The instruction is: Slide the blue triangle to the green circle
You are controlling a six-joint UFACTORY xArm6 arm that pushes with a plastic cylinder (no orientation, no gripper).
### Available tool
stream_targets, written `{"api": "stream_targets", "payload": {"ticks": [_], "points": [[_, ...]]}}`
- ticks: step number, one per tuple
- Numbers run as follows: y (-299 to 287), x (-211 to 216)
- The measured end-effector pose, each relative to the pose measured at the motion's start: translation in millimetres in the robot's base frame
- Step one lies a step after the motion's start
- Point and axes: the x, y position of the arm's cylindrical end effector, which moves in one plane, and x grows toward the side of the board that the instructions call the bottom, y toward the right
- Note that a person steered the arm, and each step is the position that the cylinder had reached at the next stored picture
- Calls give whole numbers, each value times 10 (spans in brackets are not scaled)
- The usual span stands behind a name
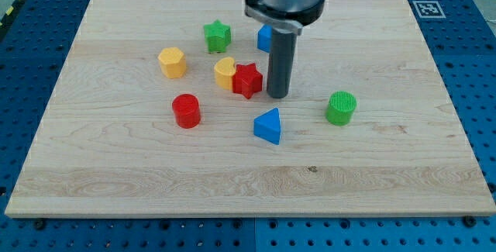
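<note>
The blue triangle (268,126) lies near the board's middle, a little toward the view's bottom. The green circle (341,108) stands to its right, a short gap away. My tip (278,95) rests on the board just above the blue triangle and slightly to its right, not touching it. The tip is right beside the red star (248,80), on that star's right side.
A yellow heart-like block (225,72) touches the red star's left. A red cylinder (186,111), a yellow hexagon (172,62) and a green star (218,36) lie to the left. A blue block (264,38) is partly hidden behind the rod. The wooden board (116,174) sits on a blue table.
</note>
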Motion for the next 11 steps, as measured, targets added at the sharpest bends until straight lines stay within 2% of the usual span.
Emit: {"api": "stream_targets", "payload": {"ticks": [2, 4, 7, 9, 11], "points": [[-363, 428], [-374, 897], [-218, 815], [265, 815], [301, 762]]}}
